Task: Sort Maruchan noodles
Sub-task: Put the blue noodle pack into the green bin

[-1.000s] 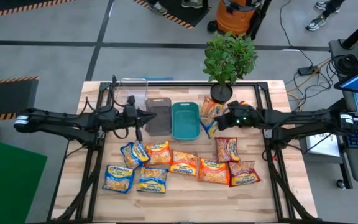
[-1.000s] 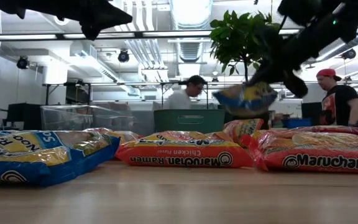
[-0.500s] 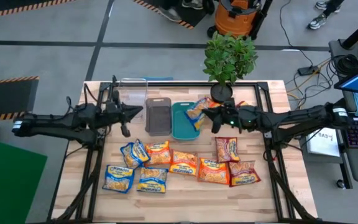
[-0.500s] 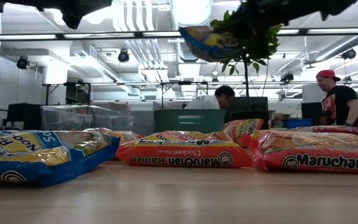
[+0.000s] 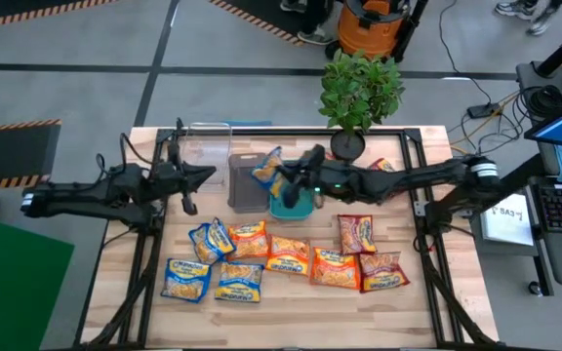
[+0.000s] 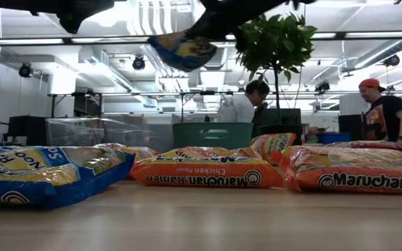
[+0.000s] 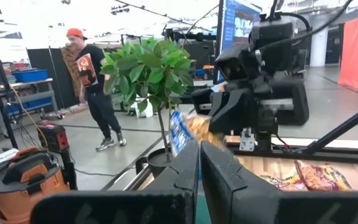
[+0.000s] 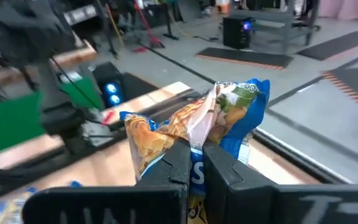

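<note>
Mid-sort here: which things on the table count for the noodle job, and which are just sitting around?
Job: blue packet held in right gripper; packets on table; grey bin; teal bin; clear bin.
Lying about: potted plant.

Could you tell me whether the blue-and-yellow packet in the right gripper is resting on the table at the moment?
No, the right gripper holds the blue-and-yellow packet in the air over the grey bin, well clear of the table.
</note>
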Available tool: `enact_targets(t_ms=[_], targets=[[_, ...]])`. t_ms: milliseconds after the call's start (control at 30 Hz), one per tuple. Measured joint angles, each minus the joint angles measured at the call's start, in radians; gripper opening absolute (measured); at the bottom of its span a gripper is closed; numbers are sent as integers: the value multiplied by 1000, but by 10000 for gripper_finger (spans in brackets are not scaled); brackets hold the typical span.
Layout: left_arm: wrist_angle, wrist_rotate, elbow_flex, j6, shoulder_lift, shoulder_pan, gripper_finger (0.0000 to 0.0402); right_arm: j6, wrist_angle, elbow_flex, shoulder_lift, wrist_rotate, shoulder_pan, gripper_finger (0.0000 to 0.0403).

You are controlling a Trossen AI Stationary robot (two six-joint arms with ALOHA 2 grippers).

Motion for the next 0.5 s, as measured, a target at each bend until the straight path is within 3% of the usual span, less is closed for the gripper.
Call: enact_targets(t_ms=[267,500], targets=[[-63,0,0,-24,-77,0,0,-132,-201,276,187,57,0,9],[-79,0,-7,-29,-111,0,0,-291,-614,514,290,166,0,9]])
